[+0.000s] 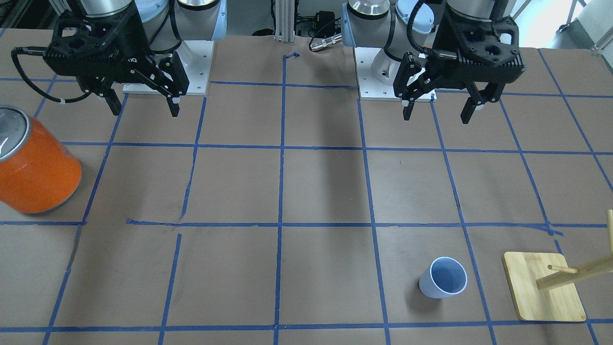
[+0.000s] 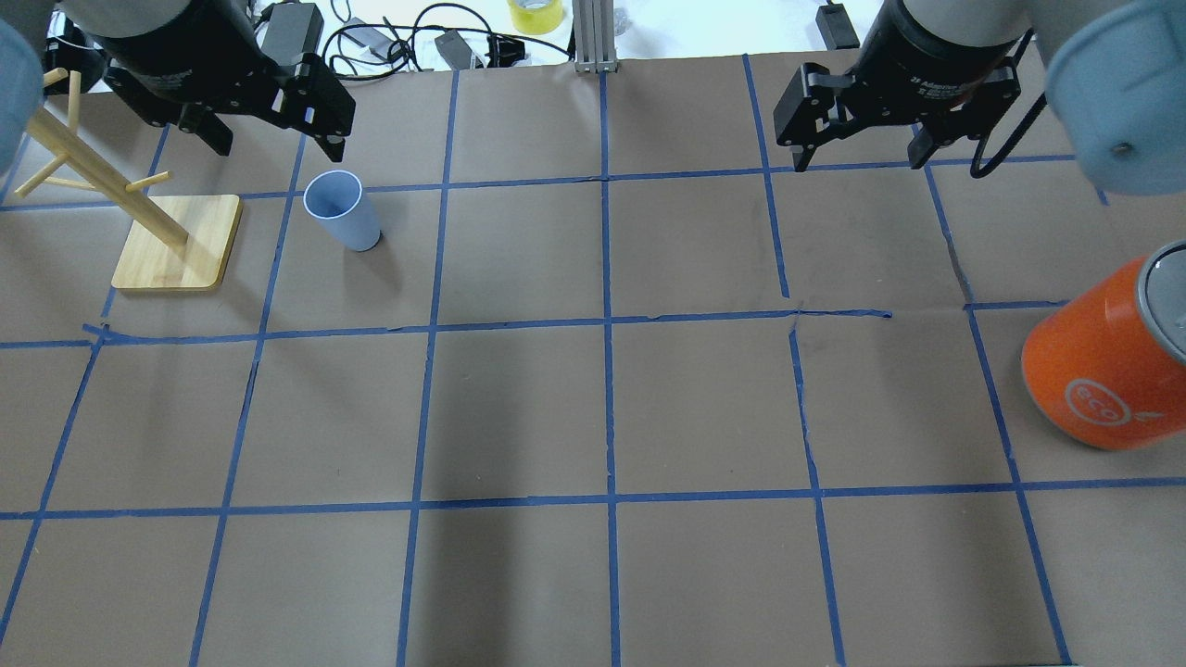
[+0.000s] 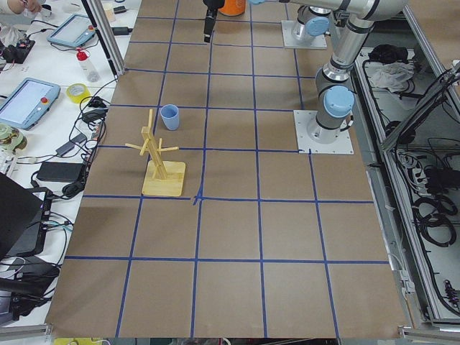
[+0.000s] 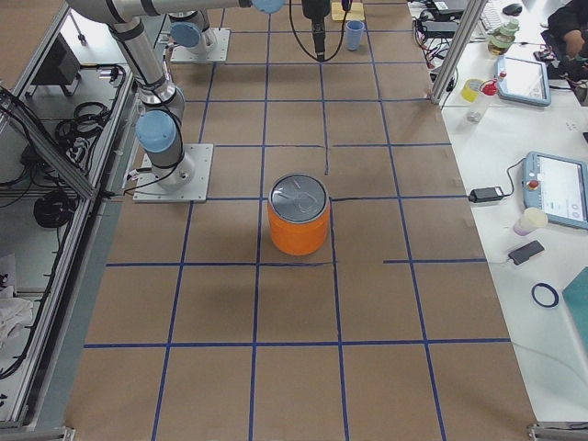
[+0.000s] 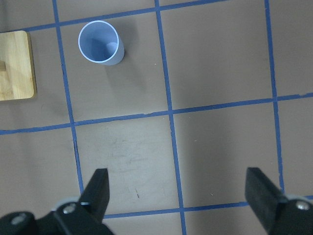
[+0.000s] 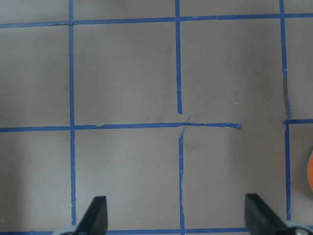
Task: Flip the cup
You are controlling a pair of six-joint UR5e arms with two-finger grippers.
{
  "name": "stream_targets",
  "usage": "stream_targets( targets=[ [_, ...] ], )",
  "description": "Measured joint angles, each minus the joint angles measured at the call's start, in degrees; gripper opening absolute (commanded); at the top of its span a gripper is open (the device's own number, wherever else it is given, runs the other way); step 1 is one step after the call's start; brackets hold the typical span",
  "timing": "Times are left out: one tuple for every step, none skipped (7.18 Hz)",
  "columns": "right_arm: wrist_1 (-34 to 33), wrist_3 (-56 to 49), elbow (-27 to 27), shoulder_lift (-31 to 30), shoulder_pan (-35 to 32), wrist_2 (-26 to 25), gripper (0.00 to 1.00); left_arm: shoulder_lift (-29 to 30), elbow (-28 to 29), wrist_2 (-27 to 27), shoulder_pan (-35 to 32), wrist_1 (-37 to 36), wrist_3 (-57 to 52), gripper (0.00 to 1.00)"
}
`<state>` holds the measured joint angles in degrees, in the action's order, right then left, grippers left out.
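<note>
The cup (image 1: 443,278) is a small pale blue tumbler standing upright, open rim up, on the brown table on the robot's left side. It also shows in the overhead view (image 2: 341,211), the left wrist view (image 5: 100,43) and the side views (image 3: 169,116) (image 4: 355,35). My left gripper (image 1: 437,115) (image 2: 278,139) (image 5: 178,196) is open and empty, high above the table and well back from the cup toward the robot's base. My right gripper (image 1: 145,111) (image 2: 860,153) (image 6: 178,215) is open and empty, high over bare table.
A large orange canister (image 1: 36,167) (image 2: 1103,371) with a silver top stands on the robot's right side. A wooden peg stand (image 1: 541,292) (image 2: 176,245) stands just beside the cup, toward the table's left end. Blue tape lines grid the table.
</note>
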<state>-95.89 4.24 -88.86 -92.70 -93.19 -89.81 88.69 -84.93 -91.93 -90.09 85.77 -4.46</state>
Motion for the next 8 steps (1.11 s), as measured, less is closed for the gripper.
stream_targets(
  targets=[
    [0.0, 0.02, 0.0, 0.01, 0.0, 0.04, 1.0, -0.29, -0.55, 0.77, 0.39, 0.37, 0.0, 1.0],
    [0.0, 0.03, 0.0, 0.02, -0.01, 0.06, 1.0, -0.7, -1.23, 1.12, 0.39, 1.1, 0.3, 1.0],
    [0.0, 0.07, 0.0, 0.03, -0.01, 0.05, 1.0, -1.26, -1.83, 1.26, 0.44, 1.76, 0.79, 1.0],
    [0.0, 0.1, 0.0, 0.04, 0.0, 0.01, 1.0, -1.78, -2.11, 1.14, 0.59, 2.39, 1.12, 1.0],
    [0.0, 0.13, 0.0, 0.03, 0.0, 0.01, 1.0, -2.04, -2.23, 1.04, 0.68, 2.76, 1.95, 1.0],
    [0.01, 0.13, 0.0, 0.03, 0.0, 0.02, 1.0, -2.15, -2.29, 0.99, 0.68, 2.92, 3.23, 1.0],
    [0.03, 0.1, 0.0, 0.01, 0.0, 0.0, 1.0, -2.18, -2.32, 0.98, 0.62, 2.97, 3.95, 1.0],
    [0.0, 0.06, 0.0, 0.01, 0.01, -0.01, 1.0, -2.2, -2.34, 0.95, 0.58, 2.99, 4.23, 1.0]
  ],
)
